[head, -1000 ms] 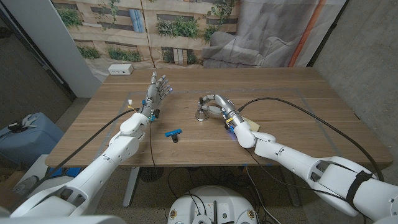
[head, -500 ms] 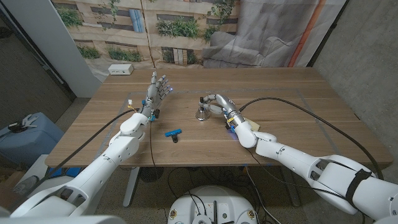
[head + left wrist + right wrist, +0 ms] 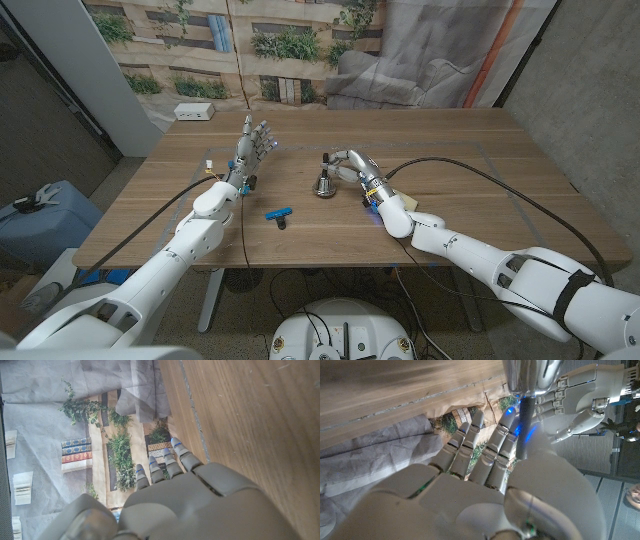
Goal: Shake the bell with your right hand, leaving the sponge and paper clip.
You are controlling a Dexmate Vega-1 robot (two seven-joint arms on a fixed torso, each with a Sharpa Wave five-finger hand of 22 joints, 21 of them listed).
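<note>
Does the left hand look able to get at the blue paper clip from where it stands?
Probably yes. The left hand stands open, holding nothing, and bare table lies between it and the paper clip, which sits beside the left forearm. The right hand holds the bell off to the side.

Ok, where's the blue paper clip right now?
In the head view the blue paper clip lies on the table near its front edge, between the two arms, nearer than the bell and to its left.
</note>
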